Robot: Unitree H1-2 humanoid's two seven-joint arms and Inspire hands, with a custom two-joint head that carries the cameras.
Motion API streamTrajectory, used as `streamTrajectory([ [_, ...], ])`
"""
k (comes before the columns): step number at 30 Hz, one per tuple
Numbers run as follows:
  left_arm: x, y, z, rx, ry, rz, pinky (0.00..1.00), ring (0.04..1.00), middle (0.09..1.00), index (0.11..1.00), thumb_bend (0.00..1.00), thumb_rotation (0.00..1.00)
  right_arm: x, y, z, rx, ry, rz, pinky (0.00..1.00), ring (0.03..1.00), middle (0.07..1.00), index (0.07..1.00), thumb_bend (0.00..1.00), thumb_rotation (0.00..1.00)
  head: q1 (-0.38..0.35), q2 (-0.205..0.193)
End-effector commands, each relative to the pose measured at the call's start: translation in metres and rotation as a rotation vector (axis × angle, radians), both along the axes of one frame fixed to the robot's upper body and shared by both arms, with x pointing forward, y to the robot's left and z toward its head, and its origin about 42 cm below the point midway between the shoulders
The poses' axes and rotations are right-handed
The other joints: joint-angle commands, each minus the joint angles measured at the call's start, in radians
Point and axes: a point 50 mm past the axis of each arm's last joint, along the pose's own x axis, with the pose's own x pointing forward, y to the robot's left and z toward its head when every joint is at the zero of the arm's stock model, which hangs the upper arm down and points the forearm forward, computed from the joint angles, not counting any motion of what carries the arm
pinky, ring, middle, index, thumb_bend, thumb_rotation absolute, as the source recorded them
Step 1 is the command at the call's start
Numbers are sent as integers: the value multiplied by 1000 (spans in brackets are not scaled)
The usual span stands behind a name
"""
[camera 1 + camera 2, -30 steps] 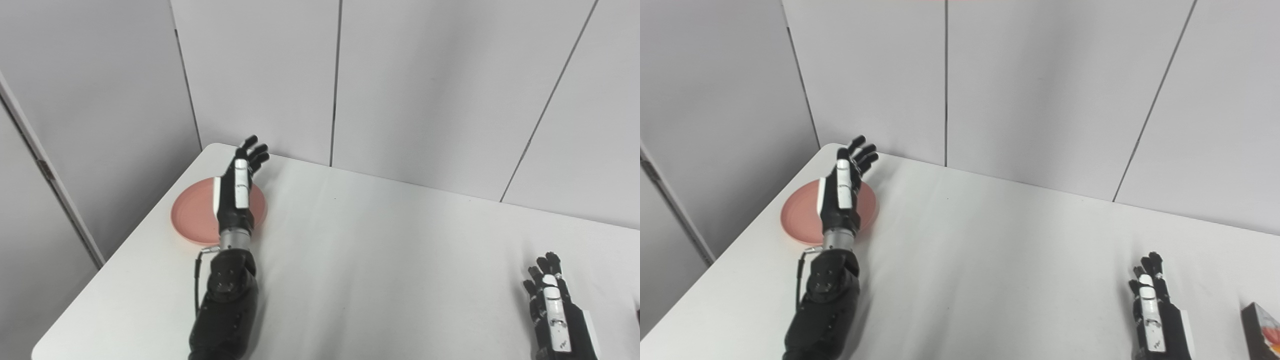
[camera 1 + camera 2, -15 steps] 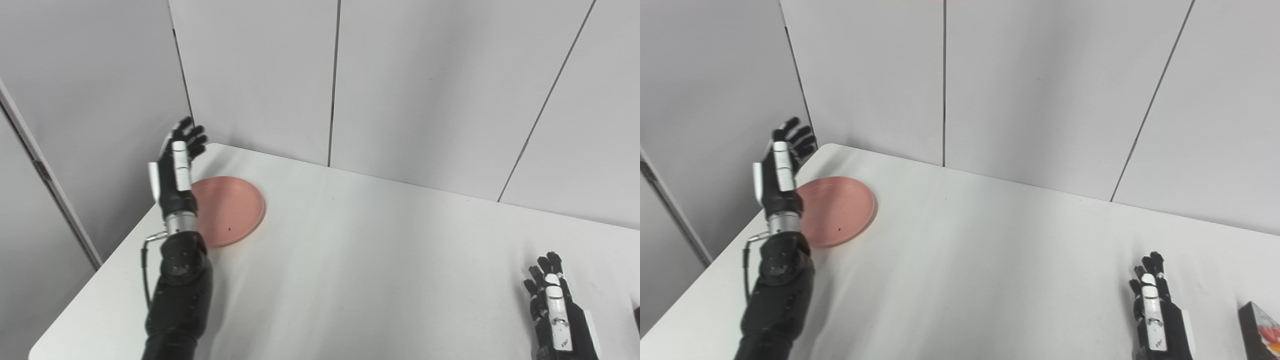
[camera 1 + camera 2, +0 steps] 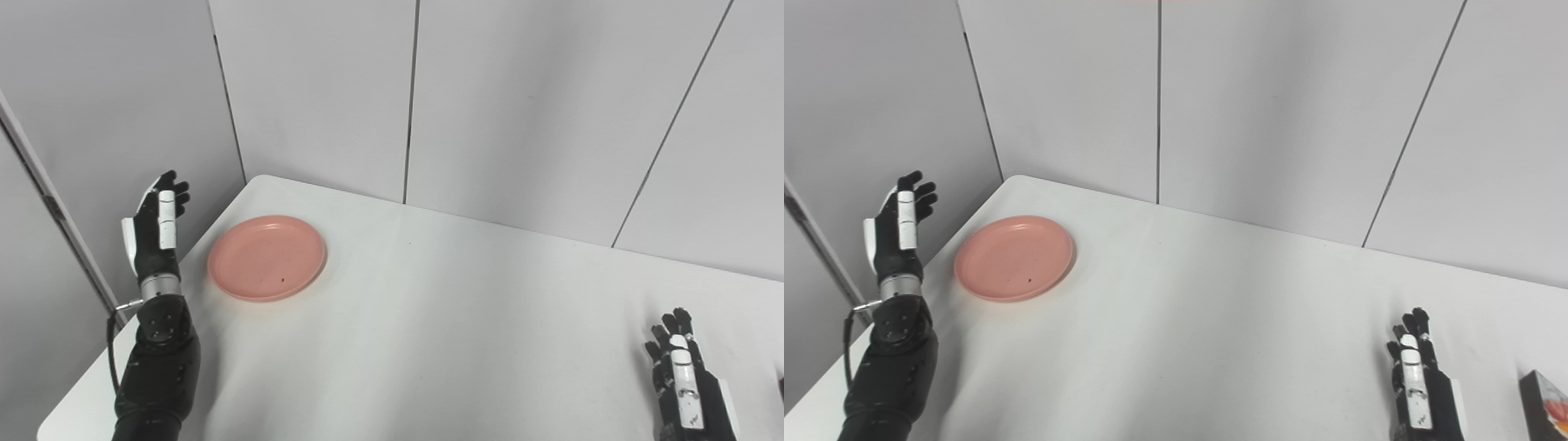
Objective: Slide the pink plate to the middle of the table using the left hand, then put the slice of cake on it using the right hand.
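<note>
The pink plate [image 3: 267,257] lies flat near the far left corner of the white table [image 3: 441,318]. My left hand [image 3: 153,229] is raised beyond the table's left edge, left of the plate and not touching it, fingers apart and holding nothing. My right hand [image 3: 1418,383] rests low at the near right with its fingers extended, empty. The slice of cake [image 3: 1546,407] shows only in the right eye view, a dark wedge with a red and white top at the bottom right corner, just right of the right hand.
Grey wall panels [image 3: 520,110] stand close behind the table. The table's left edge [image 3: 122,343] runs diagonally under my left forearm [image 3: 156,380]. White tabletop stretches between the plate and the right hand.
My left hand has swung leftward from above the plate to beyond the table's left edge, uncovering the plate. The plate and the right hand have stayed put.
</note>
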Motion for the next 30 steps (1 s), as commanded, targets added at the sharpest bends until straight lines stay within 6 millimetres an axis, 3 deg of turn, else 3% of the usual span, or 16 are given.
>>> streamTrajectory([
  [1,4,10,25,57,-73,-13,745,756,749,756,915,1000,-4,-1,3,3,-43,-11,1000,1000,1000,1000,294,803,-1,2],
  [7,4,6,18,29,-18,-83,836,797,768,777,908,1000,-4,0,4,21,-52,-13,1000,1000,1000,1000,248,758,-2,2],
  [13,9,-4,11,17,60,-167,876,844,802,805,913,1000,-5,0,4,18,-55,-18,1000,1000,1000,1000,280,755,-4,4],
  [21,23,-31,-2,9,126,-361,988,934,900,904,904,1000,-5,1,6,21,-51,-17,1000,1000,1000,1000,312,738,-5,7],
  [30,33,-46,-13,-1,194,-432,1000,977,939,946,901,1000,-7,2,9,44,-56,-13,1000,1000,1000,1000,325,719,-6,11],
])
